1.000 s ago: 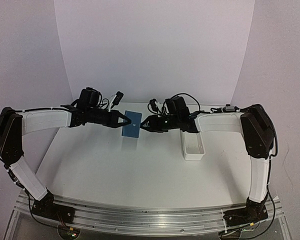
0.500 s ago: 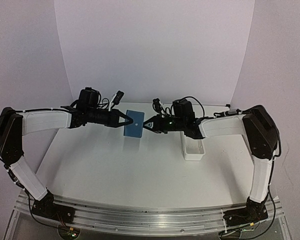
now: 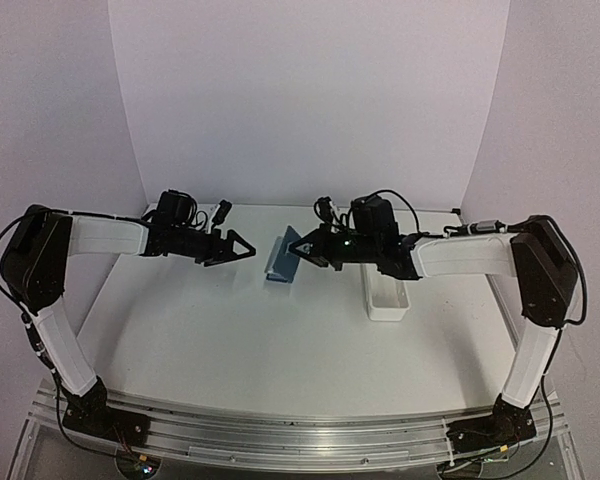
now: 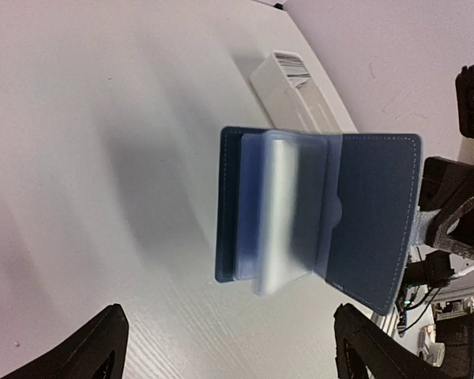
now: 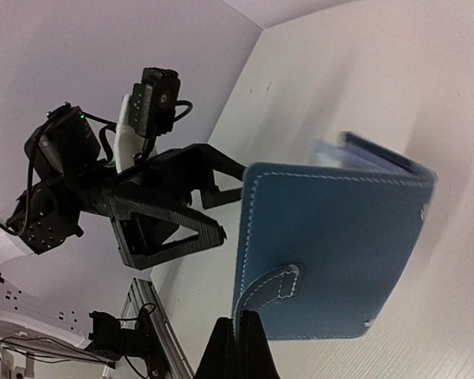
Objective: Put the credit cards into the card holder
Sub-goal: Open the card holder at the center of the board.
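Note:
The card holder (image 3: 279, 259), a dark-blue folding wallet, hangs half open from my right gripper above the table's far middle. In the left wrist view one cover (image 4: 228, 207) lies low, the pale pocket pages (image 4: 280, 213) fan up blurred, and the other cover (image 4: 377, 223) is raised. My right gripper (image 5: 241, 330) is shut on the edge of that raised cover (image 5: 332, 253), next to the snap tab (image 5: 281, 284). My left gripper (image 3: 247, 250) hangs open just left of the holder, touching nothing, its fingertips (image 4: 103, 347) wide apart. The credit cards show in the far end of the white tray.
A long white tray (image 3: 386, 296) lies right of the holder, under the right forearm, and shows in the left wrist view (image 4: 291, 88) beyond the holder. White walls close the table at the back and sides.
My left gripper has opened, let go of the holder and pulled back left. The right gripper has shut on the cover's edge. The holder has dropped lower and swung open.

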Controlling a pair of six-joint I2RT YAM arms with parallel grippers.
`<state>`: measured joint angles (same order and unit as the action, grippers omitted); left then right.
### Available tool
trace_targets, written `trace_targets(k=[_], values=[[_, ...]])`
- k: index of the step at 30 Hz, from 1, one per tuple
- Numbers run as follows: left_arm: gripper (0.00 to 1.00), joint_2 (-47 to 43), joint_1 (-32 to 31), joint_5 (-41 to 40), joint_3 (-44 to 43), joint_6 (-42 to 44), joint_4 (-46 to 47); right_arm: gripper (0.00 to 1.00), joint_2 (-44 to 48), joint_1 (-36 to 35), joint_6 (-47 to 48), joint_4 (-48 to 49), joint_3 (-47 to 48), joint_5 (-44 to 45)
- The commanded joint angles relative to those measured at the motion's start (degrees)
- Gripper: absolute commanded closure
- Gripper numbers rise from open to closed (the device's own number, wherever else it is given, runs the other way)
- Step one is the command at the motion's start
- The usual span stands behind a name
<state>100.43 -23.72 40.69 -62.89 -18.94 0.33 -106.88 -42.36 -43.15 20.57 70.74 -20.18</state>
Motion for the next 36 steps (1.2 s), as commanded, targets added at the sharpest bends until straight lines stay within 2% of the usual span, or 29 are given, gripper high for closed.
trace_targets(k=[1, 5, 10, 13, 18, 22, 26, 33, 36], values=[[0.09, -0.2, 1.4, -3.0, -2.3, 8.1, -3.4, 1.0, -2.1, -3.1, -14.8, -4.9, 2.0, 6.6], [0.1, -0.7, 2.2, -1.7, -2.8, 12.5, -6.7, 1.0, -6.7, -5.3, -13.1, -5.0, 7.8, 3.5], [0.17, -1.8, 4.8, -3.2, -1.2, 10.7, -10.3, 1.0, -11.3, -5.5, -8.0, -4.2, 14.9, -9.7], [0.2, -3.5, 6.6, -7.6, -0.4, 10.1, -10.3, 1.0, -11.8, -5.6, -7.3, 3.9, 13.4, -13.9], [0.23, -5.1, 7.4, -12.7, 0.9, 9.0, -10.3, 1.0, -15.0, -4.8, -13.0, 6.8, 6.1, -11.0], [0.27, -2.1, 7.3, -14.8, 0.1, 3.6, -16.9, 1.0, -17.9, -4.3, -16.3, 6.7, -0.2, -7.9], [0.31, 0.3, 6.9, -14.3, 0.3, -0.9, -21.6, 1.0, -18.5, -3.7, -17.8, 5.3, -3.5, -4.4], [0.32, 2.1, 3.7, -11.1, 4.0, -2.5, -21.7, 1.0, -17.9, -1.8, -17.1, -3.7, -6.7, 0.8], [0.37, 3.5, 2.9, -8.7, 4.5, -2.9, -21.2, 1.0, -17.9, -1.8, -14.6, -6.8, -5.2, 1.0]])
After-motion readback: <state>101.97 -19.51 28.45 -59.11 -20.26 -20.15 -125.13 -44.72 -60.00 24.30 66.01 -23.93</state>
